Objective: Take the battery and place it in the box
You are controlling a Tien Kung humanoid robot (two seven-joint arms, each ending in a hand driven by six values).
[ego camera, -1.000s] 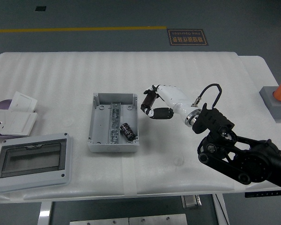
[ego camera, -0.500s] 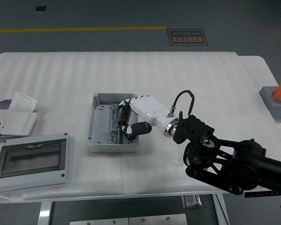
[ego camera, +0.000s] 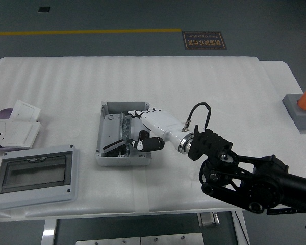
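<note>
Fingers (ego camera: 137,114) of the right hand (ego camera: 152,127) reached spread inside the box (ego camera: 106,107); whether they held the battery, I cannot tell; release and withdrawal seemed next.

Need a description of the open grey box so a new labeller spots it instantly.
Start at the white table and look to its middle, just left of the robot hand reaching in from the right. The grey box sits there, lidless, with a metal rail running down its inside. Unlike the flat lid with a dark window to its lower left, it is deep and open-topped.
</note>
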